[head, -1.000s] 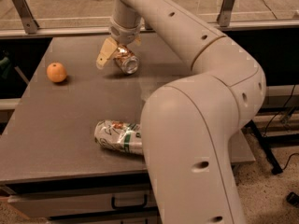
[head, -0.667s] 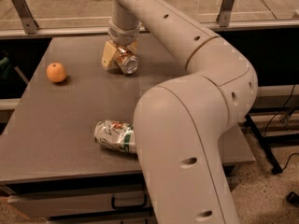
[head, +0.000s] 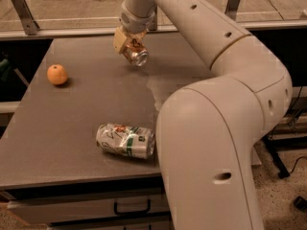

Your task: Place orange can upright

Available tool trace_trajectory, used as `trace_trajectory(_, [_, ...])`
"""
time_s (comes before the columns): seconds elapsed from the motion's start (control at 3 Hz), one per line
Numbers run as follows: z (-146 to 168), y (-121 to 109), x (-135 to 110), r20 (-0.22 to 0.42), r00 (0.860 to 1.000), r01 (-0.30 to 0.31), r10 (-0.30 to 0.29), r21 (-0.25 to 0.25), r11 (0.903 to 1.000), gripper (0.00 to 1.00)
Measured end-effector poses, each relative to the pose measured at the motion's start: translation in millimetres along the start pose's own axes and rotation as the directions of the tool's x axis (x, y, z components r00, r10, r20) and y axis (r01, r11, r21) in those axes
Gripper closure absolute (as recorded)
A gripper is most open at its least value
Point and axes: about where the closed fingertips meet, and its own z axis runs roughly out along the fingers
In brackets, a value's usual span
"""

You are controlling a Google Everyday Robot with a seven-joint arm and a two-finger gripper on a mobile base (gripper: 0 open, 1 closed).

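The orange can (head: 136, 54) is a small shiny copper can with a silver end facing the camera. It is tilted on its side, held just above the far middle of the table (head: 86, 104). My gripper (head: 129, 44) reaches down from the arm at the top and is shut on the can, its pale fingers (head: 120, 38) gripping the can's upper left side.
A round orange fruit (head: 57, 74) sits at the table's left. A crushed white-and-green can (head: 125, 140) lies on its side near the front edge. My large arm (head: 216, 128) covers the table's right side. A drawer handle (head: 132, 209) shows below the front.
The gripper has closed on the orange can and lifted it slightly up and to the right; the can's silver end now faces the camera less.
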Motion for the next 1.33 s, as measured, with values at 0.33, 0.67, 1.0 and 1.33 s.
trace_trajectory(0.33, [-40,-1,-7,0.141,0.989,0.048,-0.041,-0.04,0.9981,0.95])
trace_trajectory(0.67, [-83,0,-2,0.318,0.941,0.154,-0.115,-0.1,0.983,1.0])
trace_trajectory(1.0, [-116,1,15,0.473,0.869,0.251,-0.148,-0.162,0.9545,1.0])
trace_trajectory(1.33, [-132,0,40,0.611,0.775,0.358,-0.161,-0.214,0.9088,1.0])
